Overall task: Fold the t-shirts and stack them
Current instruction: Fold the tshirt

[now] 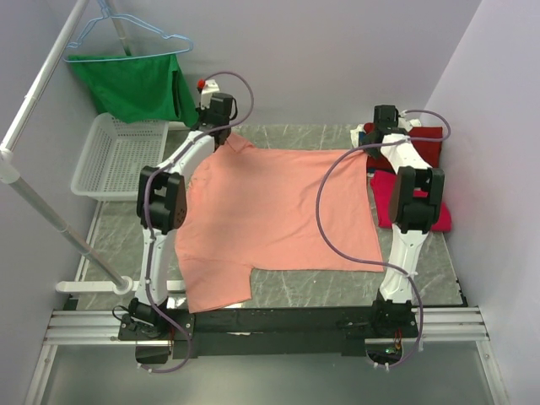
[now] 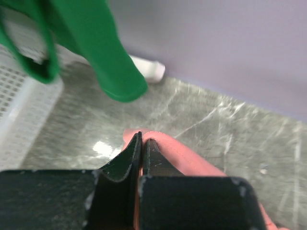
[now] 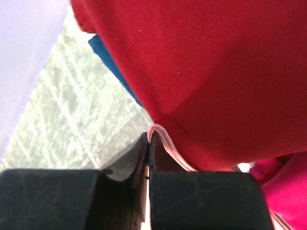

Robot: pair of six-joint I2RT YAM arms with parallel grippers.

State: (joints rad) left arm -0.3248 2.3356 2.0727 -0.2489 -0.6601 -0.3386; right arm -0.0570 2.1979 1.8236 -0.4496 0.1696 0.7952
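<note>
Left tool (image 2: 142,140) and right tool (image 3: 149,138) each pinched tight on salmon-pink t-shirt (image 1: 278,211) far corners, shirt spread on worktop (image 1: 354,287).

At my far left a green garment (image 1: 131,84) hangs on a light-blue wire hanger (image 1: 126,34), beside a slanting white pole (image 1: 42,80). Under it a white mesh basket (image 1: 114,156) stands at the far left corner of the grey marbled table (image 1: 337,283), and the garment's lower end is near the basket's far rim. A small white thing (image 2: 152,70) lies where the table meets the lilac wall (image 1: 337,59). At my far right I see only the edge of a blue thing (image 3: 108,57).
</note>
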